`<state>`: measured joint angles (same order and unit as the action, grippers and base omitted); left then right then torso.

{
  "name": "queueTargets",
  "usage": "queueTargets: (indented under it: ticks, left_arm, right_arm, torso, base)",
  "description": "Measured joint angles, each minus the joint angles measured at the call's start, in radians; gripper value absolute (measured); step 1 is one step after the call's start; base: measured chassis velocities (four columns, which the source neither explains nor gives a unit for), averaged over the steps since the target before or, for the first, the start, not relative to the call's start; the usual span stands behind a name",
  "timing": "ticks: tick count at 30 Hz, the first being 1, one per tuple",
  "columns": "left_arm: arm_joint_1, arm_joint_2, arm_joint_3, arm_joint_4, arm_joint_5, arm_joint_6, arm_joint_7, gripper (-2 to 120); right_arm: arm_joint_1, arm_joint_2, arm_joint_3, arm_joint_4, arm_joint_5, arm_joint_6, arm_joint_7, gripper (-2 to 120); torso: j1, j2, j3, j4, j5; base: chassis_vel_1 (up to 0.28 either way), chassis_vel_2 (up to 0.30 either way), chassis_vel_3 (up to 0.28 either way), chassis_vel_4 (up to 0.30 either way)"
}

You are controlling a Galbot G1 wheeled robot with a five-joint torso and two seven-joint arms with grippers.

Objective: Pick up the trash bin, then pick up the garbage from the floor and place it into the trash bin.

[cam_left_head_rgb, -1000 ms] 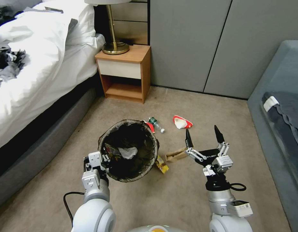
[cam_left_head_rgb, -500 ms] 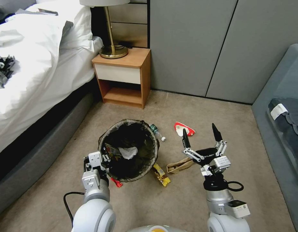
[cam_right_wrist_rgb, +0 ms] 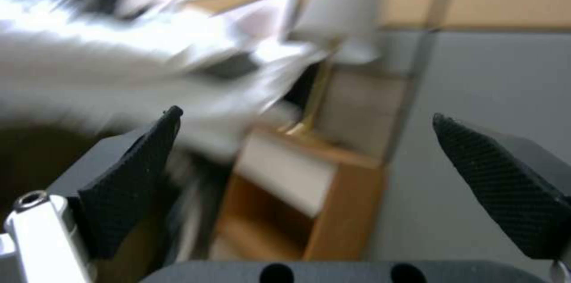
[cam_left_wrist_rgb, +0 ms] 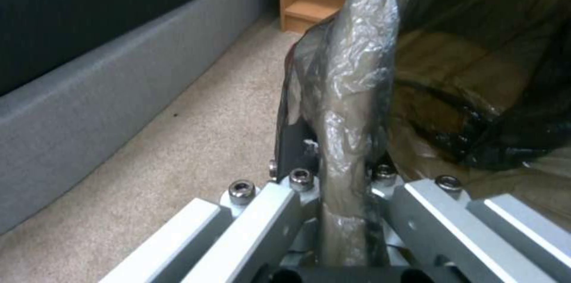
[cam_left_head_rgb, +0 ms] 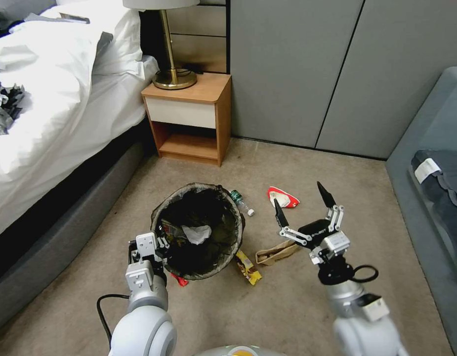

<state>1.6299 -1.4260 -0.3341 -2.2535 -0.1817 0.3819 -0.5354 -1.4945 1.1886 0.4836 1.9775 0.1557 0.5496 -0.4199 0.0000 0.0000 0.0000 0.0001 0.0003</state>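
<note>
On the bedroom carpet, one view at a time.

Head view, bin: the trash bin (cam_left_head_rgb: pixel 197 230) hangs at the left gripper (cam_left_head_rgb: pixel 159 247), which grips the near-left rim; white tissue (cam_left_head_rgb: pixel 196 233) and wrappers already lie inside.
Head view, floor litter: a red-and-white packet (cam_left_head_rgb: pixel 282 198) and a small clear bottle (cam_left_head_rgb: pixel 242 203) lie beyond the bin; a brown wrapper (cam_left_head_rgb: pixel 276 252) and a yellow wrapper (cam_left_head_rgb: pixel 249 267) lie just beside it on the right, and a red scrap (cam_left_head_rgb: pixel 178 280) peeks out under its near edge.
Head view, right arm: the right gripper (cam_left_head_rgb: pixel 303 205) hovers above the carpet between the brown wrapper and the red-and-white packet, fingers spread wide, holding nothing.
Head view, change: against half a second ago the right arm has swung and tilted leftward while the floor and bin hold their places; a second ago the whole scene sat differently, so the camera moved then.
Meaning: the base looks settled and the reach for more litter seems to be starting.
Left wrist view: the fingers (cam_left_wrist_rgb: pixel 262 211) are clamped on the liner-wrapped rim (cam_left_wrist_rgb: pixel 351 109).
Right wrist view: both black fingers (cam_right_wrist_rgb: pixel 134 185) stand far apart, with the nightstand (cam_right_wrist_rgb: pixel 297 193) blurred behind.
</note>
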Motion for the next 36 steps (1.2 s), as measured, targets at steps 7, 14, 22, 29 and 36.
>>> queueTargets:
  ticks: [7,14,22,29,36]
  left_arm:
    - [-0.001,-0.001,0.000,-0.001,0.000,0.000,0.000,0]
    - [0.001,-0.006,0.001,0.001,0.006,0.000,0.000,0]
    - [0.000,-0.012,0.005,0.007,0.013,-0.001,0.001,0]
    - [0.002,-0.020,0.011,0.016,0.023,-0.001,0.001,0]
    - [0.004,-0.021,0.012,0.019,0.027,-0.003,0.002,0]
  right_arm:
    - [0.075,-0.162,-0.076,-0.165,-0.029,-0.013,-0.155,100]
    - [0.163,-0.221,-0.120,-0.355,-0.108,0.003,-0.325,100]
    - [0.284,-0.206,-0.139,-0.572,-0.231,0.065,-0.408,100]
    - [0.400,-0.145,-0.142,-0.747,-0.386,0.108,-0.344,100]
    - [0.459,-0.107,-0.150,-0.850,-0.434,0.117,-0.295,100]
  torso:
    - [0.000,0.000,0.000,0.0000,-0.0001]
    - [0.000,0.000,0.000,-0.0002,-0.0001]
    - [0.000,0.000,0.000,-0.0003,-0.0001]
    - [0.000,0.000,0.000,-0.0001,-0.0003]
    - [0.000,0.000,0.000,-0.0001,-0.0003]
  base:
    - [0.000,0.000,0.000,0.000]
    - [0.000,0.000,0.000,0.000]
    - [0.000,0.000,0.000,0.000]
    - [0.000,0.000,0.000,0.000]
    - [0.000,0.000,0.000,0.000]
